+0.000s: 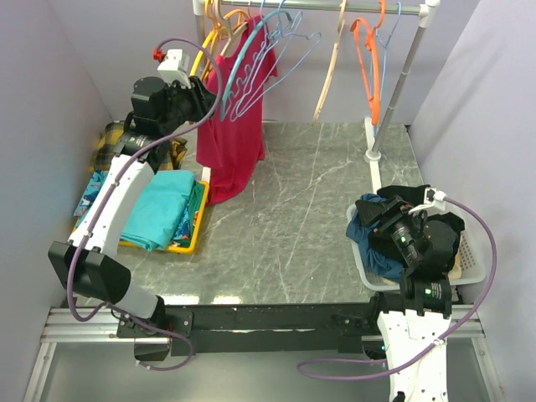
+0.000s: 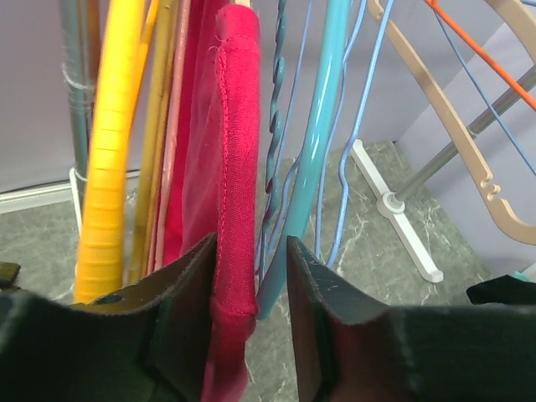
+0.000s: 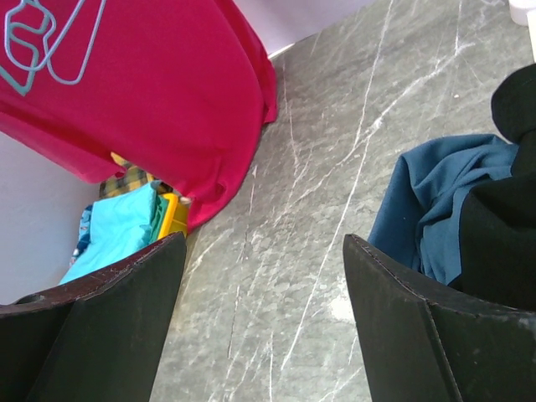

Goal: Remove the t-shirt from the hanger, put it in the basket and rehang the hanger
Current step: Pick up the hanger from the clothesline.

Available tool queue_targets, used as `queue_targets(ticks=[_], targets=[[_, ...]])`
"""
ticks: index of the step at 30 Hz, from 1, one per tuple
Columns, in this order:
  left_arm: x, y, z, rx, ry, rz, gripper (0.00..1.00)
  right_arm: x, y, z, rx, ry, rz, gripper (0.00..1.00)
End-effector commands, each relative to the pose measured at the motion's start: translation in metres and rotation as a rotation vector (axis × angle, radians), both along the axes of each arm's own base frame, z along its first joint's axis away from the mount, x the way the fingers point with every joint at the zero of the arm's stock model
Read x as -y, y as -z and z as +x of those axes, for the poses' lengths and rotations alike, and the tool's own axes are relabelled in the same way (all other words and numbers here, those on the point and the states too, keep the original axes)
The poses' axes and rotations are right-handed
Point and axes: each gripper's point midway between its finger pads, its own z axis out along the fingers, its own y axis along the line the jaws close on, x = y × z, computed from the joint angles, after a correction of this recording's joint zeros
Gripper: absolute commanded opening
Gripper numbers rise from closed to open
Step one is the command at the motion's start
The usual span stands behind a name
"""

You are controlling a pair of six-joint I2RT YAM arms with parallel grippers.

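Grey marbled bench carried the rack. The red t-shirt hung from it at the upper left of the top view, packed among other hangers, and I could not tell which one bore it. My worry was that a pull would drag the hanger off the rail along with the shirt, or set its neighbours swinging.

The right gripper stood wide and empty over the basket at lower right, too far off to steady anything. The left gripper was narrow around a hemmed fold. The cloth lay against one finger, but I could not tell whether it was truly pinched, so it might slip. The teal hanger sat just beside the fold and could snag.
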Motion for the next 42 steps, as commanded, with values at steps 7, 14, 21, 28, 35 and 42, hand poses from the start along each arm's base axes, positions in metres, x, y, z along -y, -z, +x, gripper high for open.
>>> queue_targets(ticks=[7, 14, 21, 28, 35, 42], targets=[[-0.005, -0.046, -0.009, 0.141, -0.085, -0.009, 0.16, 0.0, -0.005, 0.002, 0.038, -0.004, -0.01, 0.83], [-0.007, -0.058, -0.015, 0.166, -0.104, -0.019, 0.01, 0.0, -0.006, 0.002, 0.044, -0.005, -0.008, 0.83], [-0.004, -0.093, -0.03, 0.235, -0.105, -0.06, 0.01, -0.001, -0.008, 0.0, 0.044, -0.007, -0.009, 0.83], [-0.001, -0.134, -0.045, 0.331, -0.113, -0.081, 0.01, -0.001, -0.011, 0.0, 0.051, -0.008, -0.011, 0.83], [-0.003, -0.152, -0.049, 0.393, -0.132, -0.097, 0.01, 0.0, -0.013, 0.0, 0.052, -0.006, -0.018, 0.82], [-0.01, -0.18, -0.063, 0.481, -0.148, -0.139, 0.01, -0.001, -0.014, 0.001, 0.051, -0.009, -0.013, 0.82]])
